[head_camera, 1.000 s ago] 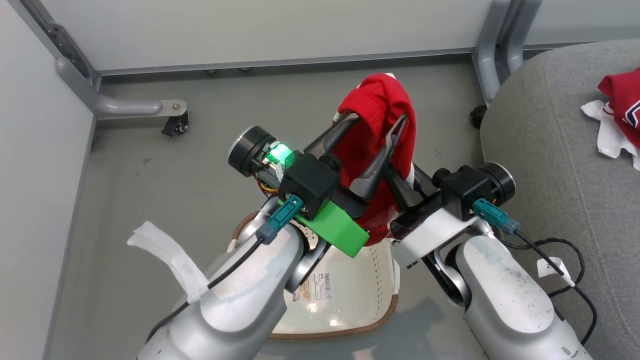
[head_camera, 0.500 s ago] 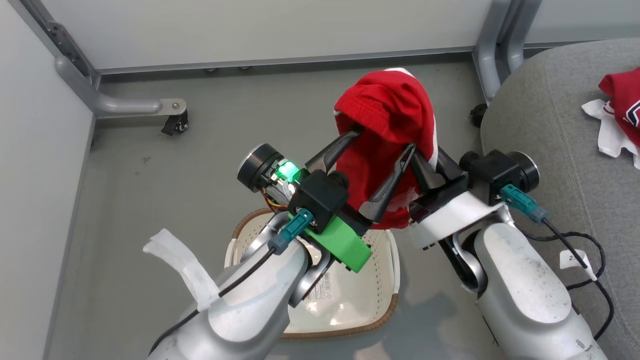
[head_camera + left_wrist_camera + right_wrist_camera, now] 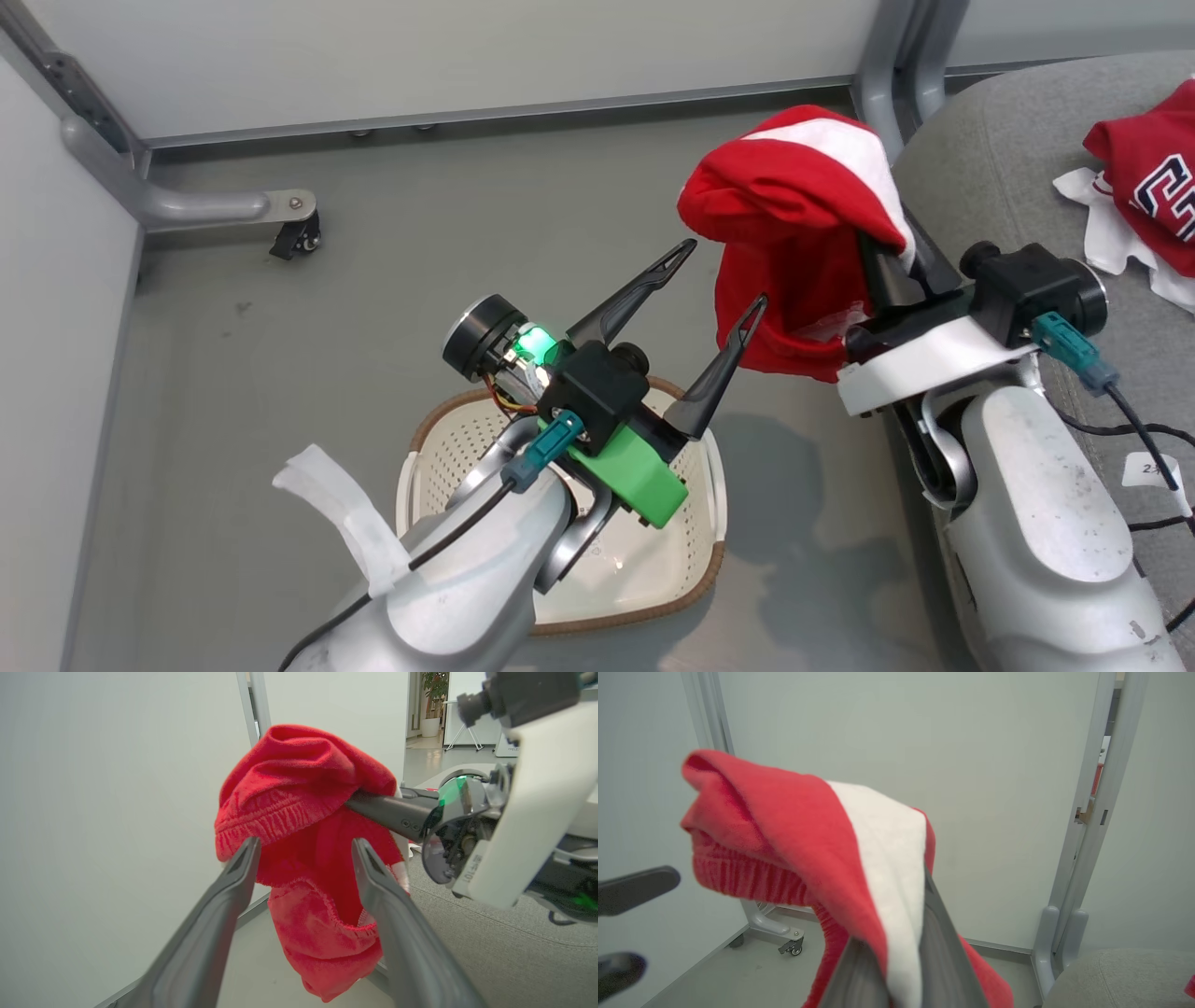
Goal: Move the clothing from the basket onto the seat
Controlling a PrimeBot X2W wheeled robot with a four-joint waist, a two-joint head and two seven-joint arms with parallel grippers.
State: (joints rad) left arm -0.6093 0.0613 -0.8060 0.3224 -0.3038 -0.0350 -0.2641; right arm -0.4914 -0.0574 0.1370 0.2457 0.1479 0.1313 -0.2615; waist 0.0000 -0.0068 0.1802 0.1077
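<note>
Red shorts (image 3: 794, 233) with a broad white stripe hang draped over the right gripper (image 3: 887, 271), whose fingers are pinched together on the cloth. They are held in the air between the basket (image 3: 425, 439) and the grey seat (image 3: 990, 177), just beside the cushion's edge. A second ago both grippers were in the fabric above the basket. Since then the left gripper (image 3: 726, 273) has let go, its jaws now spread wide and empty, and the shorts have travelled toward the seat while the head camera swung the same way. The cream basket sits on the floor, partly hidden by the left arm, and a red jersey (image 3: 1144, 187) lies further along the seat. From the left wrist, the shorts hang beyond the spread fingers, seemingly clear of them, though the tips overlap the cloth in that view. From the right wrist, the stripe folds over the closed fingers, with a grey partition post (image 3: 1087, 826) and a caster (image 3: 791, 947) behind.
</note>
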